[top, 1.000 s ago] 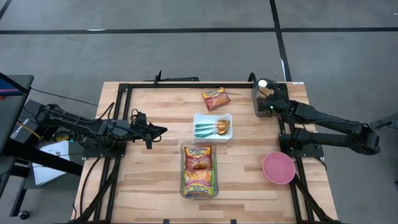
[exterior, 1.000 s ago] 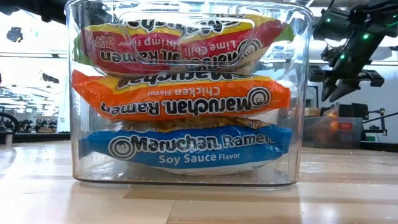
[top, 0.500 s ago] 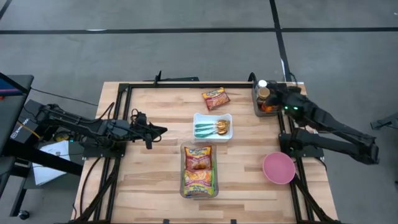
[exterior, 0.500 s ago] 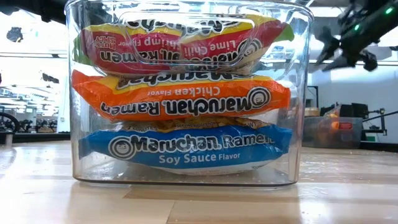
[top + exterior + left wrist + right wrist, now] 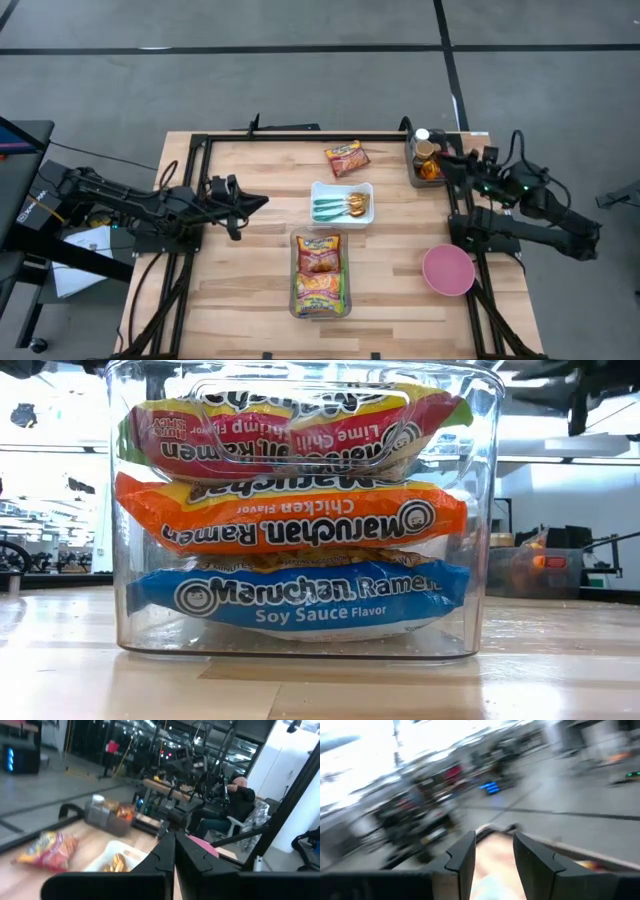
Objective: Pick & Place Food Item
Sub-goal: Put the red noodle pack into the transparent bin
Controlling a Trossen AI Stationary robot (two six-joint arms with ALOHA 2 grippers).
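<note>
Looking down at: a wooden table with a black frame, both arms reaching in from the sides
Clear bin: near the front middle of the table, stacked with ramen packs; the low view shows blue soy sauce at the bottom, orange chicken above it, a red lime chili shrimp one on top
Left gripper: hanging over the left part of the table, fingers pressed together, holding nothing
Right gripper: up by the back right corner, just beside the condiment caddy; fingers a bit apart with nothing between them in the wrist view
Pink bowl: front right, sitting on its own
White tray: middle of the table, teal and gold utensils lying in it
Loose ramen packet: the food item, flat on the wood behind the white tray, well apart from both grippers
Person: seated in the room beyond the table, seen from the left wrist view
</note>
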